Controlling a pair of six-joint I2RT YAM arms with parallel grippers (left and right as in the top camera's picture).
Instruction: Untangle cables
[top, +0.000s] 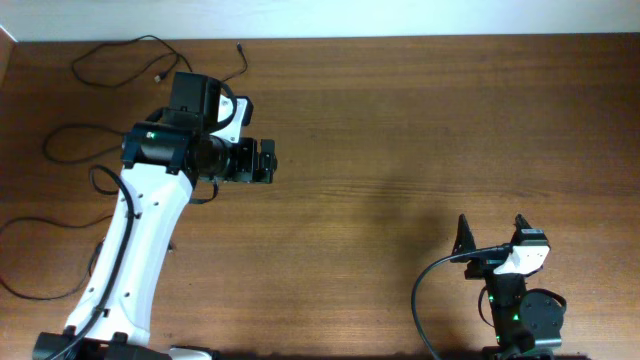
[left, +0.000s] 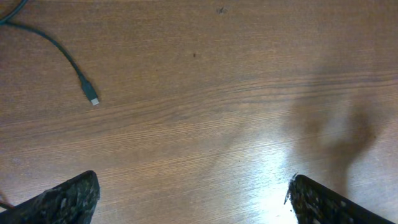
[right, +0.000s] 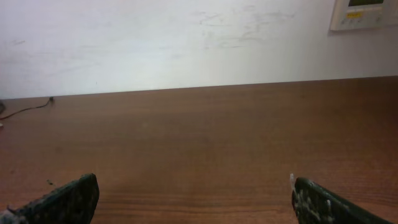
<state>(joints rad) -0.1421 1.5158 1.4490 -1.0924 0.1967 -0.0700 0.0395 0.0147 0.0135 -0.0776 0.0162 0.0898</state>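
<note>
The cables lie as separate thin black strands on the left of the wooden table. In the overhead view one strand (top: 112, 48) loops along the far left edge, another ends in a plug (top: 240, 47) behind my left arm, and a third (top: 45, 222) curves at the left edge. In the left wrist view a cord with a silver-tipped plug (left: 92, 99) lies at the upper left. My left gripper (top: 266, 161) (left: 194, 194) is open and empty over bare wood, to the right of the strands. My right gripper (top: 492, 230) (right: 194, 194) is open and empty at the front right, far from the cables.
A thick black cable (top: 430, 285) runs from the right gripper to the front edge. A white wall stands behind the table, with a pale control panel (right: 364, 14) in the right wrist view. A thin cord end (right: 37, 106) shows at that view's far left.
</note>
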